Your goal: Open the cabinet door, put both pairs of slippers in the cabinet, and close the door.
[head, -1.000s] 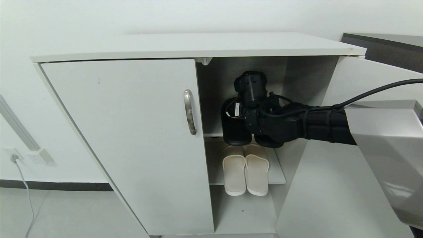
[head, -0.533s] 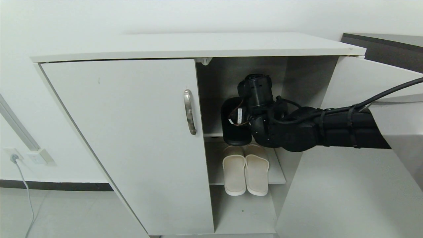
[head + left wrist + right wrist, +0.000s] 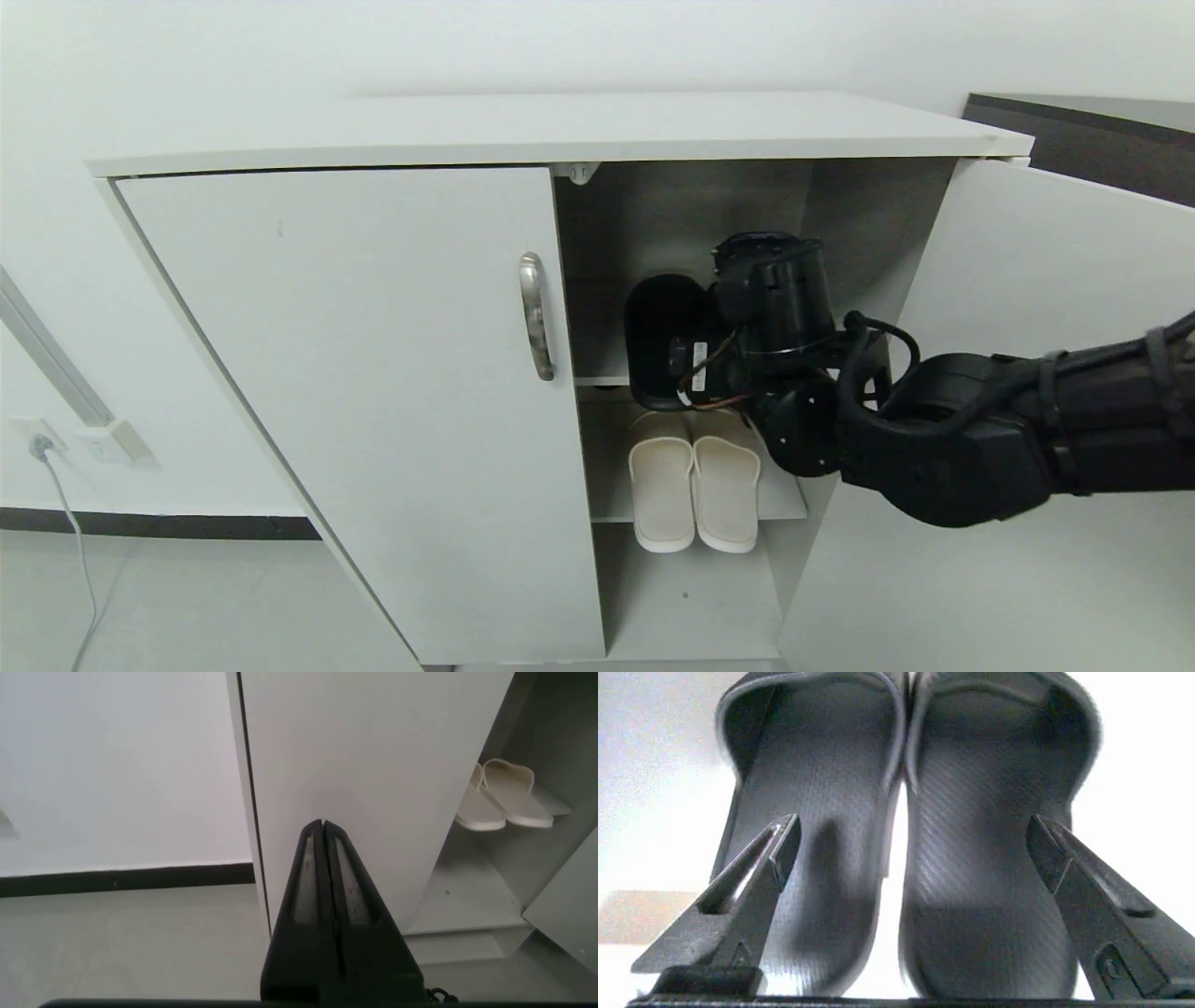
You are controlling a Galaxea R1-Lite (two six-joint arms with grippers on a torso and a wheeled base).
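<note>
**Both pairs of slippers were inside the cabinet [image 3: 560, 121]; as I judge, only closing the door was left.**
The cabinet's right door [image 3: 1027, 280] stood open. The black slippers [image 3: 658, 336] were on the cabinet's upper shelf and the white slippers [image 3: 663, 490] on the shelf below. The right gripper [image 3: 913, 826] was spread wide in front of the black pair and clasped nothing. The left gripper [image 3: 322, 873] was pressed together and empty, outside the cabinet.

The right arm [image 3: 980, 439] extends in from the right with its wrist angled upward, the right gripper [image 3: 913, 831] has its two fingers spread wide apart, and the left gripper [image 3: 322, 840] has its fingers pressed flat together.
</note>
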